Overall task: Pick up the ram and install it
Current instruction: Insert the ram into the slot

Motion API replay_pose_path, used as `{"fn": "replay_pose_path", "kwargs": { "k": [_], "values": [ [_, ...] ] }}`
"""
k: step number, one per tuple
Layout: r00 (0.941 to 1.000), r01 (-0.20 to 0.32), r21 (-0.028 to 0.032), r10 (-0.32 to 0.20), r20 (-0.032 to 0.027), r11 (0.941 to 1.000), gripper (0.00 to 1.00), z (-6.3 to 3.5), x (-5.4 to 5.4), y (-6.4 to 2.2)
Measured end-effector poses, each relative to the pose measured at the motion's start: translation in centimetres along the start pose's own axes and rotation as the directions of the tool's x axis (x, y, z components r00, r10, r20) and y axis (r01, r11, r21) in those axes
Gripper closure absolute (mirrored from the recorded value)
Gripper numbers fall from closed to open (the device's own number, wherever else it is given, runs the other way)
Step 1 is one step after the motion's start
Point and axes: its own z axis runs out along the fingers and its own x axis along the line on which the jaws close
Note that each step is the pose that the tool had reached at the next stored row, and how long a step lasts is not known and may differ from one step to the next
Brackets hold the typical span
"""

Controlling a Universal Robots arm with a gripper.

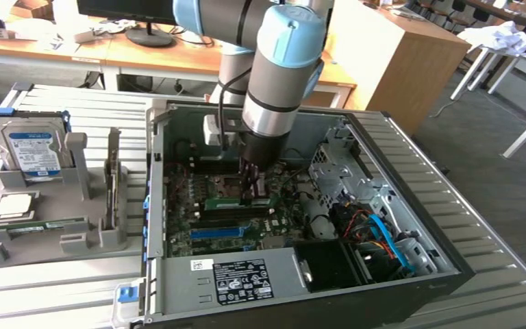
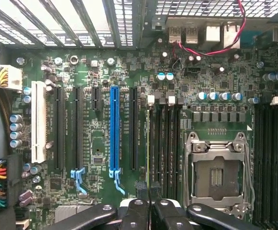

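Exterior view, from its left to its right. A grey holder stand (image 1: 53, 229) rests on the slatted metal table (image 1: 44, 288); a silver hard drive (image 1: 33, 152) with a blue-white label stands upright in its rear slot, and a processor chip (image 1: 11, 208) lies flat just in front of it. Beside the stand sits an open computer case (image 1: 409, 205), its motherboard (image 1: 213, 223) facing upward, with a blue slot (image 1: 217, 233) near the front edge and a labelled power supply (image 1: 240, 279) along the near side. The arm (image 1: 277, 75) reaches straight down into the case. Its pincer (image 1: 250, 185) is narrowed onto the ram (image 1: 240, 201), a long green stick held level, low over the board and close to the dark memory slots. Blue and orange cables (image 1: 386, 240) lie in the case's right bay.

Wrist view. The white slot (image 2: 39, 120), the blue slot (image 2: 114, 129) and the metal processor socket (image 2: 218, 165) appear across the board. The black fingers (image 2: 139, 215) are drawn close together, and the ram's thin edge (image 2: 149, 184) runs out from between them, lined up with the dark memory slots (image 2: 165, 139) beside the socket.
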Motion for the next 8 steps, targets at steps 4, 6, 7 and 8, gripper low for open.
{"fn": "replay_pose_path", "kwargs": {
  "k": [4,6,7,8],
  "values": [
    [1.0,0.0,0.0,0.0,0.0001,1.0,0.88,0.28,0.0,0.11],
    [1.0,0.0,0.0001,0.0,0.0001,1.0,0.88,0.44,-0.04,0.14],
    [1.0,0.0,0.0001,0.0,0.0001,1.0,0.88,0.51,-0.07,0.15],
    [1.0,0.0,0.0001,0.0,0.0,1.0,0.88,0.58,-0.1,0.15]
  ]
}}
